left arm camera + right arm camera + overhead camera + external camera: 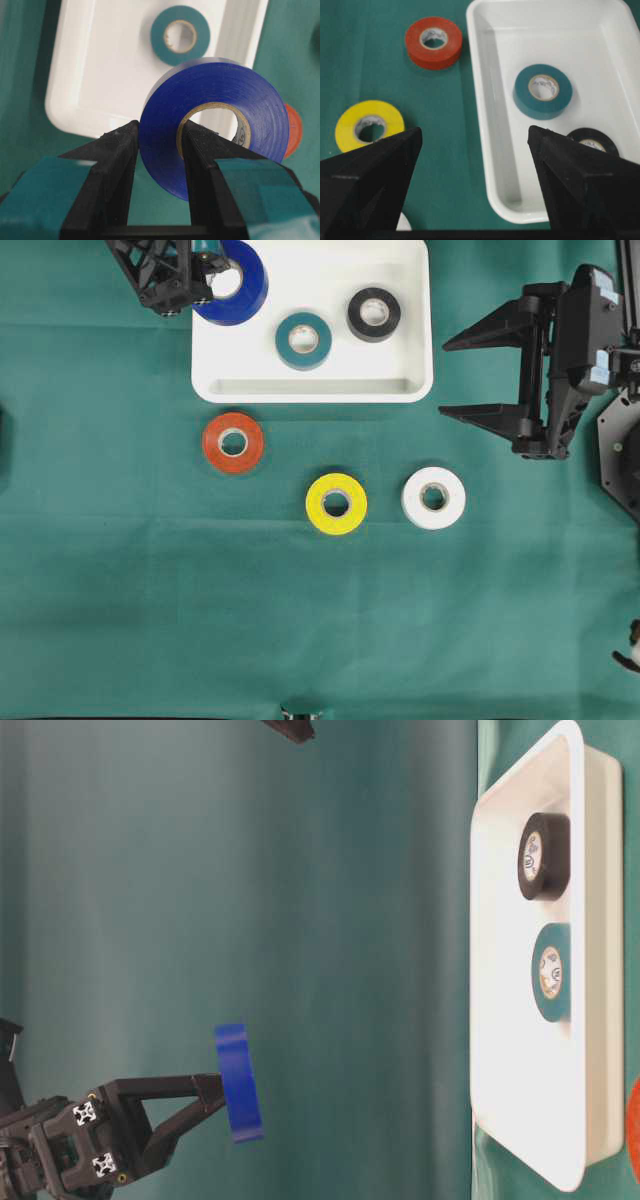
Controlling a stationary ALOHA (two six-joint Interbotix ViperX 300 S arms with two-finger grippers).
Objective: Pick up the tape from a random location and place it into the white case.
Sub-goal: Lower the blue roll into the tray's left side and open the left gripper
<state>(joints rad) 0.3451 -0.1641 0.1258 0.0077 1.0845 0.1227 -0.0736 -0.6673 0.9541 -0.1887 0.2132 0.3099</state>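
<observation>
Overhead, table-level and two wrist views of a green-covered worktop (120,620). The white case (310,388), a shallow rectangular tray with rounded corners and a raised rim, lies at the middle of the worktop's far edge. Inside it rest a teal tape roll (304,340), near the centre, and a black tape roll (374,314), toward the case's right end; both lie flat and apart from each other.

The left gripper (205,282) is pinching a blue tape roll (236,282) through the wall of the roll: in the left wrist view one finger (200,165) sits inside the cardboard core and the other presses on the outer face. The table-level view shows this blue roll (238,1082) held in the air, clear of the case and well above it; from overhead it overlaps the case's left end at the far corner.

The right gripper (490,375) hangs over the worktop just beyond the right end of the case, jaws spread wide and holding nothing; the right wrist view looks between its two black fingers (580,185) at the case and the rolls.

Three further rolls lie flat on the cloth on the near side of the case: an orange tape roll (233,443) just off the case's left near corner, a yellow tape roll (336,503) toward the middle of the worktop, and a white tape roll (433,497) to the right of the yellow one, near it but not touching
</observation>
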